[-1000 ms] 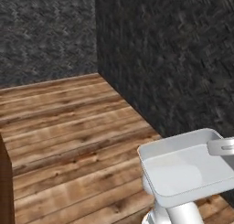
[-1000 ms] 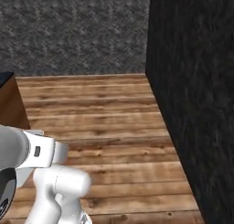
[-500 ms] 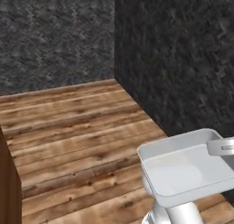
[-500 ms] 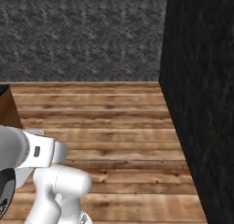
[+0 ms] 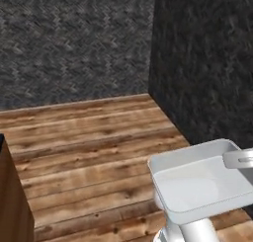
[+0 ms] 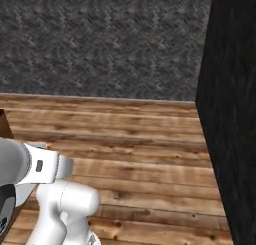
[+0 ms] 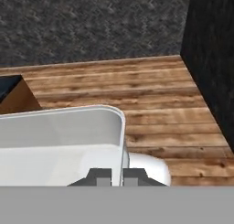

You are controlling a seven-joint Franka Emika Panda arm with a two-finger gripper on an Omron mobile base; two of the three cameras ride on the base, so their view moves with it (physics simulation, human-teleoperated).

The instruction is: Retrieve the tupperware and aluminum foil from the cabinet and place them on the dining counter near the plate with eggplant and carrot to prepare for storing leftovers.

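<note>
Gripper [image 7: 117, 175] fingers pinch the rim of our shallow translucent white-grey plastic tupperware [image 5: 200, 186] — light, stiff, slick — so we judge an edge grip risks tilting.

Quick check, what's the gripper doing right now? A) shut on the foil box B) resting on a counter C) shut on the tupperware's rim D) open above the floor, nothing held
C: in the hand view the gripper is shut on the rim of the tupperware, and the tray hangs clear above the wooden floor in the left base view.
</note>
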